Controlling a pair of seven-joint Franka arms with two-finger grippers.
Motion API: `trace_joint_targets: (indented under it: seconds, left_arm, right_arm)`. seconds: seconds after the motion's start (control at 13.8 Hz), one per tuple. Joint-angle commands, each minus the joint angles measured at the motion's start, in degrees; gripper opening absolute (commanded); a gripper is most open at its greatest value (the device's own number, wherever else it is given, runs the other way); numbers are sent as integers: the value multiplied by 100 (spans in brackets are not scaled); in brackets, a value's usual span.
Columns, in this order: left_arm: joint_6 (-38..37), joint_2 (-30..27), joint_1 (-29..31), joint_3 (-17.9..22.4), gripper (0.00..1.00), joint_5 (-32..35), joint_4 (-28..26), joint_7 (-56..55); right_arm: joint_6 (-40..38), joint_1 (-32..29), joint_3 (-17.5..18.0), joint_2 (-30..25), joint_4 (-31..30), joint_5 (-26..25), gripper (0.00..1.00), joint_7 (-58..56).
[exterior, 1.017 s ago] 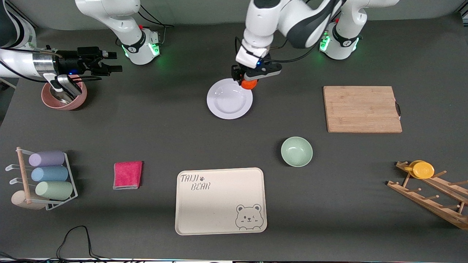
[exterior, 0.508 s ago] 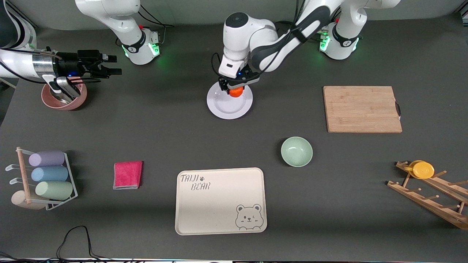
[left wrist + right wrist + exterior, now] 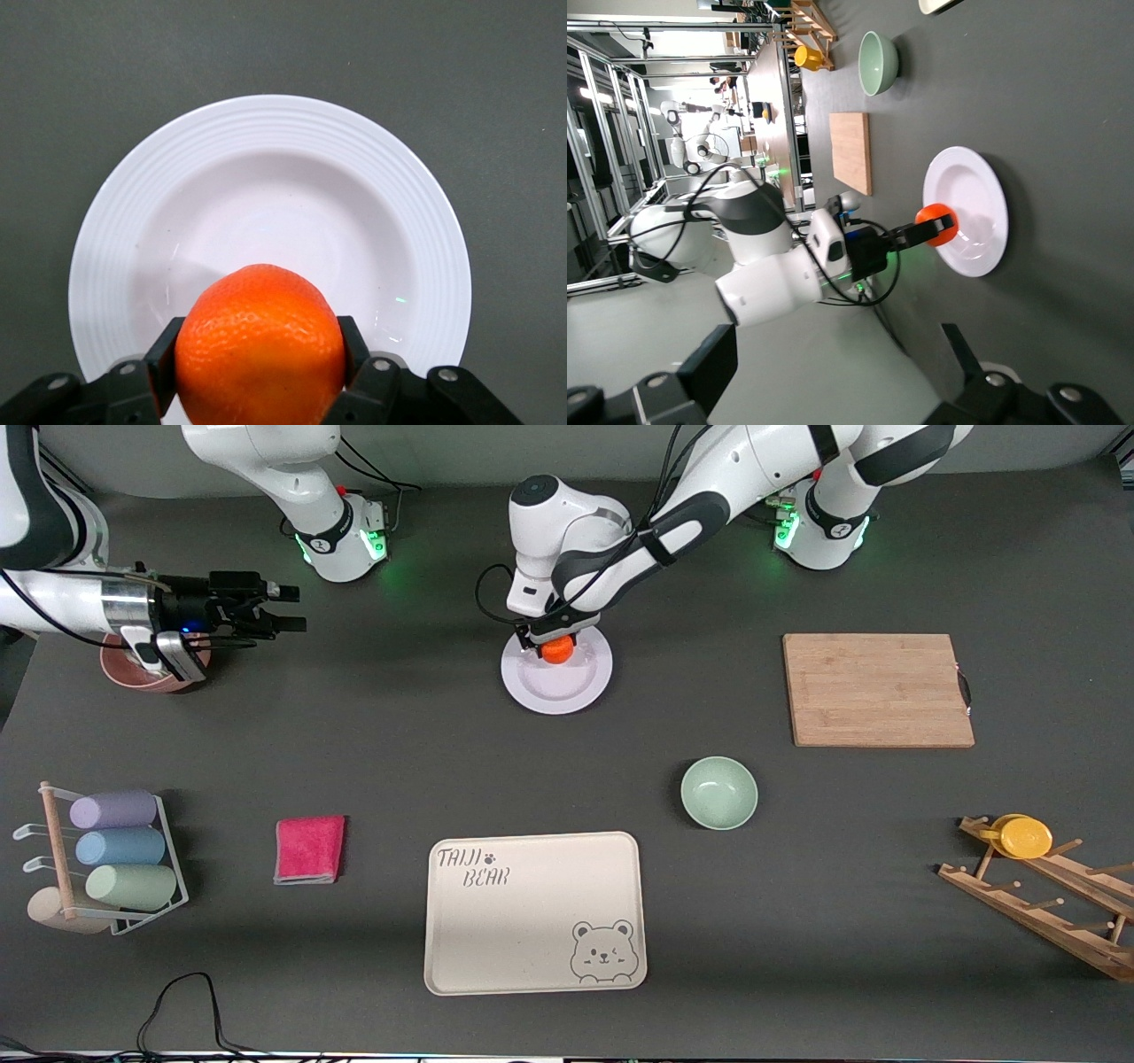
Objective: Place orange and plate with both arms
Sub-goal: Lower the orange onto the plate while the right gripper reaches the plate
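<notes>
My left gripper [image 3: 551, 646] is shut on the orange [image 3: 556, 649] and holds it low over the white plate [image 3: 556, 682], above the part of the plate nearest the robots' bases. In the left wrist view the orange [image 3: 260, 345] sits between the two black fingers [image 3: 165, 361] with the plate [image 3: 266, 177] under it. My right gripper [image 3: 288, 608] is open and empty, held level in the air near the pink bowl [image 3: 151, 673] at the right arm's end of the table. The right wrist view shows the orange [image 3: 936, 225] and the plate [image 3: 970, 208] at a distance.
A pale green bowl [image 3: 718, 792] and a cream bear tray [image 3: 534, 911] lie nearer the front camera than the plate. A wooden cutting board [image 3: 877, 689] and a wooden rack with a yellow dish [image 3: 1025, 837] are toward the left arm's end. A pink cloth [image 3: 309, 849] and a cup rack [image 3: 106, 859] are toward the right arm's end.
My left gripper carried the orange from beside the plate's rim to over the plate and came lower. My right gripper shifted a little toward the table's middle.
</notes>
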Motion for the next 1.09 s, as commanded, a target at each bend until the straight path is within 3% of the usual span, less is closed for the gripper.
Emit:
trace_joint_targets:
  seconds: [0.0,0.51,0.65,0.73,0.8,1.02]
  left_arm:
    - [-130,88,-108,54,0,127,258,-171]
    - [194,467,-126,248,0,153,364,-198]
    - [257,475,-126,292,54,144,399,-198]
    - [266,475,-126,292,86,145,408,-207]
    - [257,467,-134,292,100,162,399,-198]
    - [240,449,-65,283,100,127,434,-145]
  right_arm:
    - [255,35,-12,468,-1,181,100,-657]
    - [1012,588,-12,1540,-695,1664,100,-2703]
    - [1003,597,-3,2049,-792,2043,100,-3494]
    - [1003,632,5,2278,-792,2175,100,-3785]
    - [995,780,-3,2446,-801,2368,100,-4032]
    - [1012,1018,5,2649,-924,2878,100,-4253]
